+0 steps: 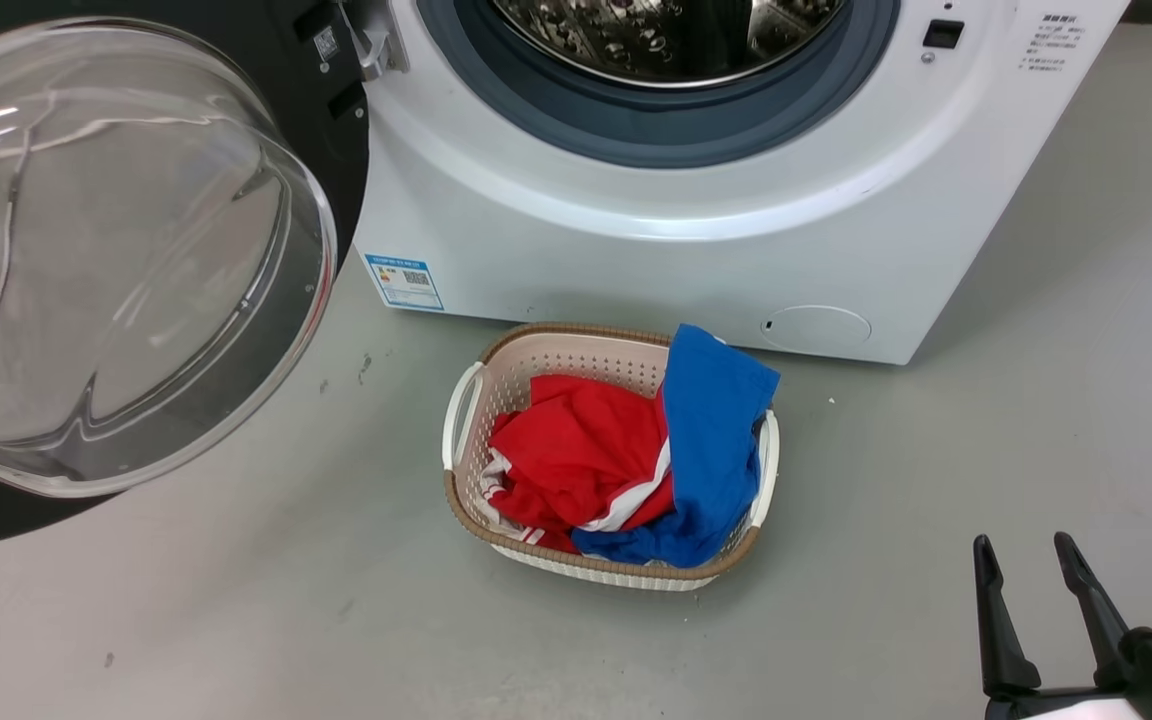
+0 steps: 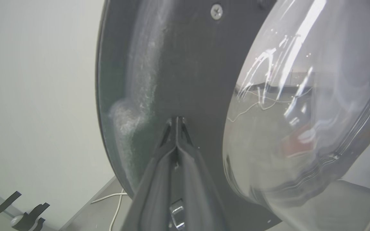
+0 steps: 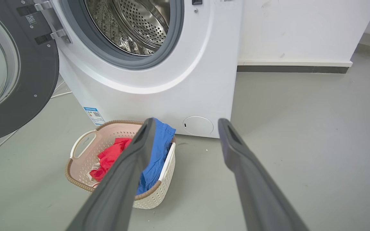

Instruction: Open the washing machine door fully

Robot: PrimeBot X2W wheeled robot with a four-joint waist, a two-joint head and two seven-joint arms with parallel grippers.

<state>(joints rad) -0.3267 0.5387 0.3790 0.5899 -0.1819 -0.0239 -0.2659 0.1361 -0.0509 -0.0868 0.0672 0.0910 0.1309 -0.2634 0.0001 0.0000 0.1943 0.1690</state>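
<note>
Standing wide open, washing machine door [image 1: 126, 260] hangs left of washing machine [image 1: 636, 250]; left gripper [image 2: 177, 121] pressed together w/ tips at door's black inner face; right gripper [image 1: 1024, 550] spread, empty, over floor [image 1: 936, 620].

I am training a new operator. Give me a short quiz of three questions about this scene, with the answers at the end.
1. True or false: the washing machine door is closed over the drum.
2. What lies in the laundry basket? A) red and blue clothes B) white towels only C) nothing
3. Fill in: the left gripper, with its tips on the door's black ring, has its jaws ____.

Key: 1 false, since the door stands swung open to the side; 2 A; 3 shut.
</note>
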